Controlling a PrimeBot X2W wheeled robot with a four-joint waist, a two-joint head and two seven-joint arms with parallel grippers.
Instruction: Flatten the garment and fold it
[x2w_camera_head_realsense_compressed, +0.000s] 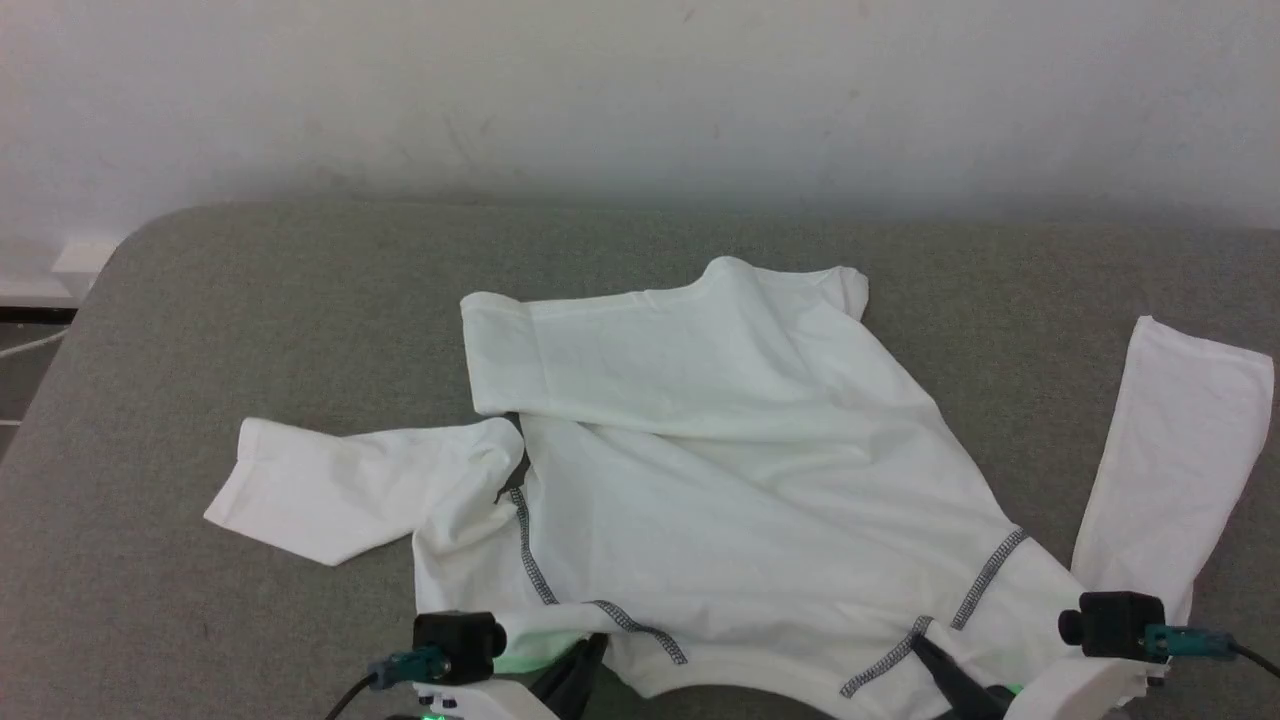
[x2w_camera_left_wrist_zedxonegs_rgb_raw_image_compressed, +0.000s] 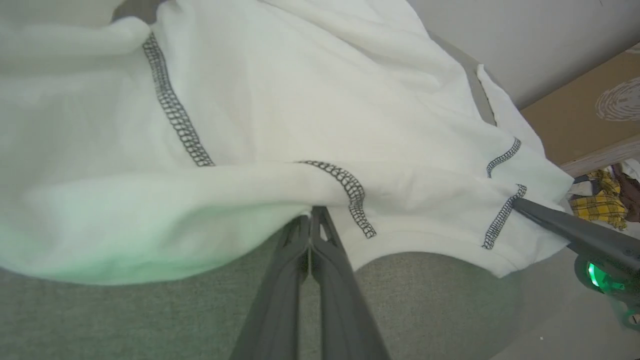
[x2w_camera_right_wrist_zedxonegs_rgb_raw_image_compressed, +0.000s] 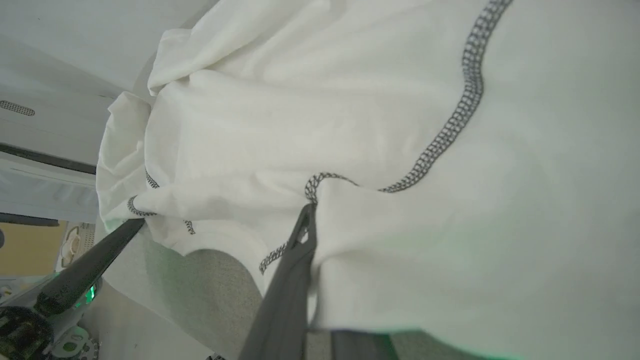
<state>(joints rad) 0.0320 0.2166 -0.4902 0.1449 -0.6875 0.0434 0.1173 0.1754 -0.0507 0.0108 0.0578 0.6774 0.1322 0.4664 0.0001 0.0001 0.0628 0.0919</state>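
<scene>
Gripping the garment (x2w_camera_head_realsense_compressed: 720, 450) by its shoulders, both claws of the robot sit at the near edge of a grey padded surface (x2w_camera_head_realsense_compressed: 250, 330) set against a pale wall (x2w_camera_head_realsense_compressed: 640, 90). The left gripper (x2w_camera_left_wrist_zedxonegs_rgb_raw_image_compressed: 311, 216) has its two dark fingers pressed flat together, their tips tucked under a raised fold of white cloth just beside a line of dark zigzag stitching (x2w_camera_left_wrist_zedxonegs_rgb_raw_image_compressed: 356, 197). The right gripper (x2w_camera_right_wrist_zedxonegs_rgb_raw_image_compressed: 307, 216) is likewise pinched tight, with a layer of the fabric caught between its fingers where a seam curls over at the shoulder. The white shirt lies spread across the middle of the surface, its collar opening toward the robot and its far end doubled back over the body in a broad fold. One sleeve (x2w_camera_head_realsense_compressed: 330, 490) trails out flat to the robot's left; the other sleeve (x2w_camera_head_realsense_compressed: 1175, 450) angles away at the right, lying apart from the body. A green light (x2w_camera_left_wrist_zedxonegs_rgb_raw_image_compressed: 595, 275) on the arm tints the cloth near the grips.
</scene>
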